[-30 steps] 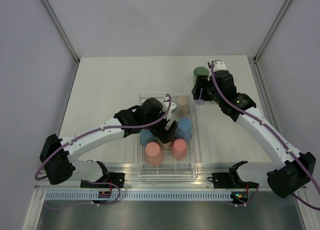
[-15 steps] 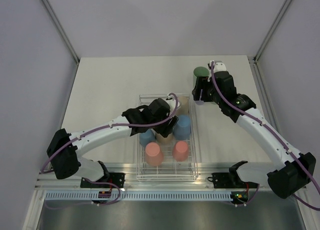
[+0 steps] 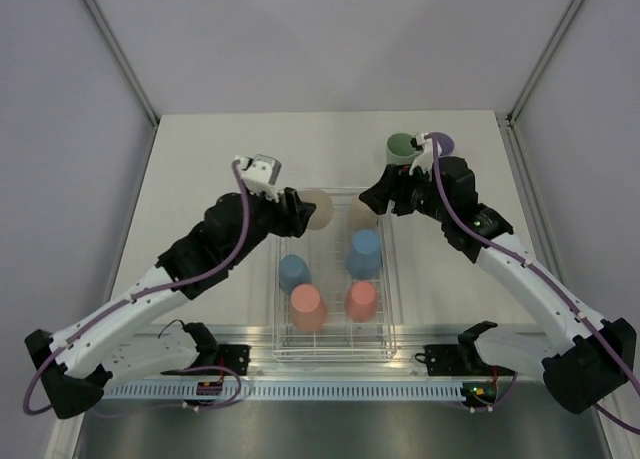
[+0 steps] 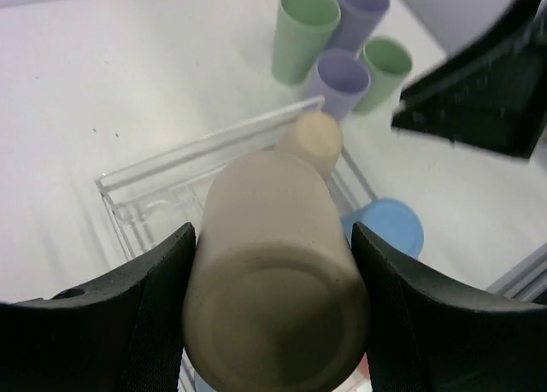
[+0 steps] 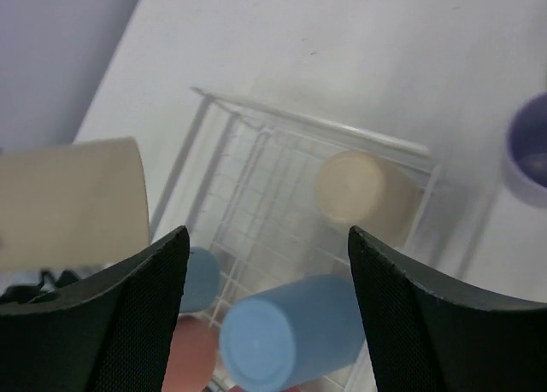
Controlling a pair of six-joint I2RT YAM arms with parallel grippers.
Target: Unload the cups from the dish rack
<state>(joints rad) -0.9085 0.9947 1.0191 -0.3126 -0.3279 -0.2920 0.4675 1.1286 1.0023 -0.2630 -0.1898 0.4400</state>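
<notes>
Clear dish rack [image 3: 388,309] at the near middle of a pale worktop [image 3: 200,179], seen from above, with five cups base-up inside: beige cup [image 3: 364,214] at 1 o'clock, blue cup [image 3: 365,254] at 3 o'clock, second blue cup [image 3: 294,273] at 9 o'clock, coral cup [image 3: 307,306] at 7 o'clock, second coral cup [image 3: 361,299] at 5 o'clock. Above the rack's 11 o'clock corner, a second beige cup [image 4: 273,264], on its side in the air, base toward the wrist camera, clamped between the left jaws. Over the 1 o'clock corner, the right jaws, spread wide. Past the rack at 1 o'clock, upright on the worktop and close together, two green cups [image 4: 303,29] and two purple cups [image 4: 339,80].
</notes>
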